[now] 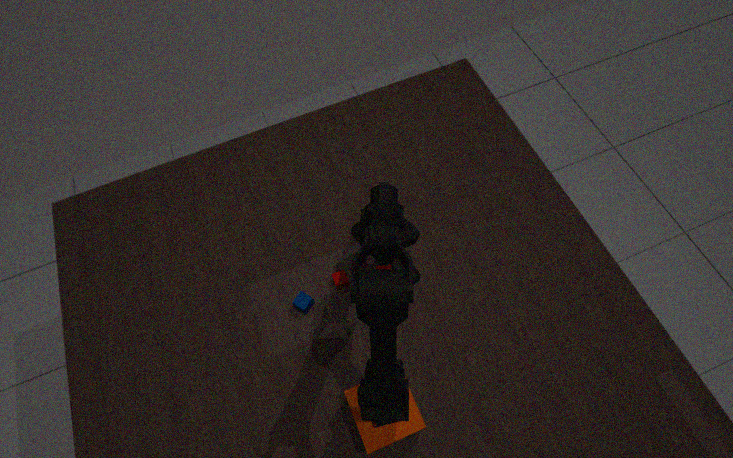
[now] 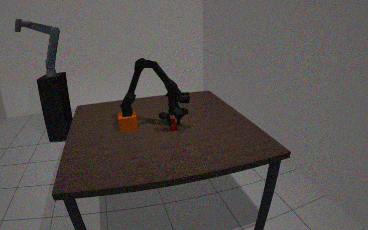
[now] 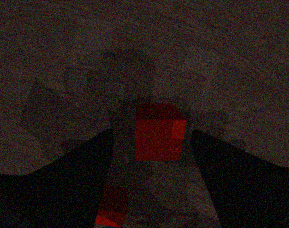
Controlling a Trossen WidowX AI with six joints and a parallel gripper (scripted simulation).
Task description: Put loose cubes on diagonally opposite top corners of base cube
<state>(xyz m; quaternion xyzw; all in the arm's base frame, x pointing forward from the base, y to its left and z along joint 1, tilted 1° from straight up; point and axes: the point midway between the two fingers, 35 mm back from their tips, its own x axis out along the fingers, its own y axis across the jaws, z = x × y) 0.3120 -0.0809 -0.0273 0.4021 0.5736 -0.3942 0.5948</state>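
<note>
A red cube (image 3: 157, 140) (image 1: 382, 266) stands on the table between the fingertips in the wrist view, with a gap on each side. My gripper (image 3: 153, 135) (image 2: 174, 124) is open around it, low over the table; the arm hides its fingers in the top view. A second red cube (image 1: 340, 278) (image 3: 112, 202) lies just left of the gripper in the top view. A blue cube (image 1: 302, 301) lies farther left there and is hidden in the exterior view. Which cube is the fixed base cannot be told by look.
The arm stands on an orange block (image 1: 368, 441) (image 2: 128, 124) on the brown table (image 1: 186, 227) (image 2: 150, 160). A grey arm (image 2: 52, 46) on a black pedestal (image 2: 54, 108) stands beyond the table in the exterior view. The light is dim.
</note>
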